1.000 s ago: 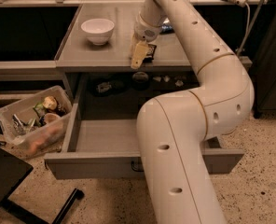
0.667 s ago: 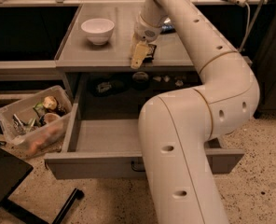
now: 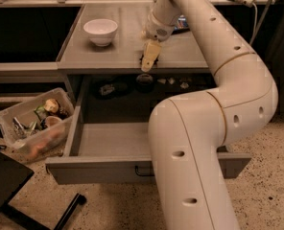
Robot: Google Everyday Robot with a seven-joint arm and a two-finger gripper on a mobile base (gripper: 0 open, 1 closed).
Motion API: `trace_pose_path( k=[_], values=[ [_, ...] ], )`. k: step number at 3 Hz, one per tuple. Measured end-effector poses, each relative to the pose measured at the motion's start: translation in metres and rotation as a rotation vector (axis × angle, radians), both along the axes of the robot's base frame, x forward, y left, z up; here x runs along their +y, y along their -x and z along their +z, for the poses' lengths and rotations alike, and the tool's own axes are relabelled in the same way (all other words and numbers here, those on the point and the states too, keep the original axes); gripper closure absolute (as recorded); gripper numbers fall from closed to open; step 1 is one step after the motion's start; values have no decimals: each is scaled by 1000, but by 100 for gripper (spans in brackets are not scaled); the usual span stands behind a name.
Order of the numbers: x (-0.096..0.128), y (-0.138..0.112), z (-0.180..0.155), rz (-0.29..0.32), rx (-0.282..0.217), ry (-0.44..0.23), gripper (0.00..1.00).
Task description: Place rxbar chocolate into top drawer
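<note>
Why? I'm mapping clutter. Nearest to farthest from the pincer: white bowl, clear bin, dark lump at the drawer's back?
Pincer hangs over the counter's edge.
1. Dark lump, just below it.
2. White bowl, left on counter.
3. Clear bin, floor, far left.

— How is the light?

— Warm and rather dim, falling from above. The countertop (image 3: 108, 47) over the top drawer (image 3: 113, 140) is the brightest flat surface, and the arm (image 3: 195, 143) in front of the drawer carries a soft sheen.

— Shadows?

— Deep shade fills the drawer's back. The gripper (image 3: 149, 57), above that back edge, is lit pale yellow.
</note>
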State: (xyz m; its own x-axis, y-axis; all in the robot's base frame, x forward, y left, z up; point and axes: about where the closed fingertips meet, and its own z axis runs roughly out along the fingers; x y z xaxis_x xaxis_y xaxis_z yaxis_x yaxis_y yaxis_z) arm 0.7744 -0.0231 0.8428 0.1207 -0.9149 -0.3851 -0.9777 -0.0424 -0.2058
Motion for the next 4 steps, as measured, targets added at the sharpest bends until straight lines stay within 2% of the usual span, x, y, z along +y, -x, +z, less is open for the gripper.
trace_pose_path(
  k=[1,2,3,4],
  values=[
    [-3,0,31,14,-54,-3,0],
    [-4,2,37,11,-55,11,0],
    [6,0,0,14,17,86,0],
    [12,-14,-18,32,-3,153,0]
  ],
)
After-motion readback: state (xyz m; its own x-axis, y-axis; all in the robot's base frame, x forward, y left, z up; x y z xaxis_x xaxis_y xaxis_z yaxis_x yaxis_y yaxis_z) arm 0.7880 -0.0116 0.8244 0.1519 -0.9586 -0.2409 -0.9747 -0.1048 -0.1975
